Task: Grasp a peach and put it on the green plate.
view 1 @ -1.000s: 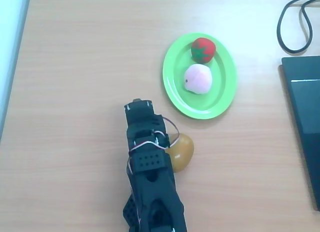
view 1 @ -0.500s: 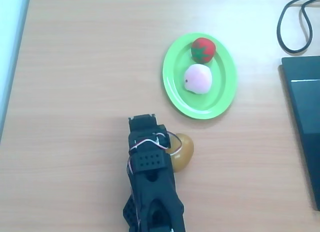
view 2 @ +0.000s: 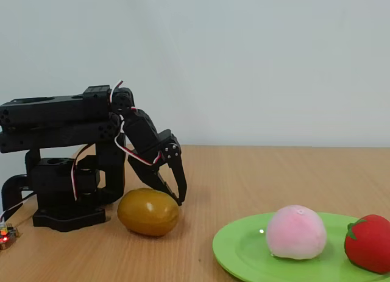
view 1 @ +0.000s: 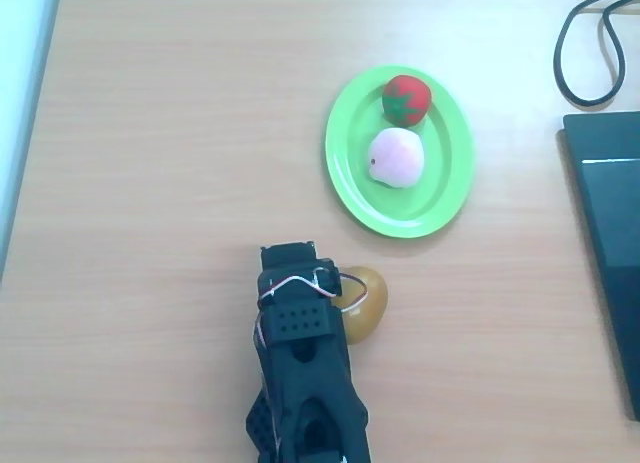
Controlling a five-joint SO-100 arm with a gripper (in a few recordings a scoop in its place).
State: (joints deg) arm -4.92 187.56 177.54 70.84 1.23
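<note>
The pale pink peach [view 1: 396, 157] [view 2: 296, 232] rests on the lime-green plate [view 1: 432, 209] [view 2: 242, 249], near its middle. My black gripper [view 1: 289, 253] [view 2: 179, 195] is folded back close to the arm's base and points down at the table. Its fingers are shut together with nothing between them. In the overhead view it sits well below and left of the plate, apart from the peach.
A red fruit with a green leaf top [view 1: 406, 98] [view 2: 368, 242] shares the plate beside the peach. A glossy yellow-brown oval fruit [view 1: 365, 301] [view 2: 148, 212] lies on the table right beside the gripper. A dark flat device [view 1: 610, 233] and a black cable [view 1: 570, 53] occupy the right side.
The gripper has drawn back toward the arm's base, away from the plate. The peach and both other fruits have stayed in place.
</note>
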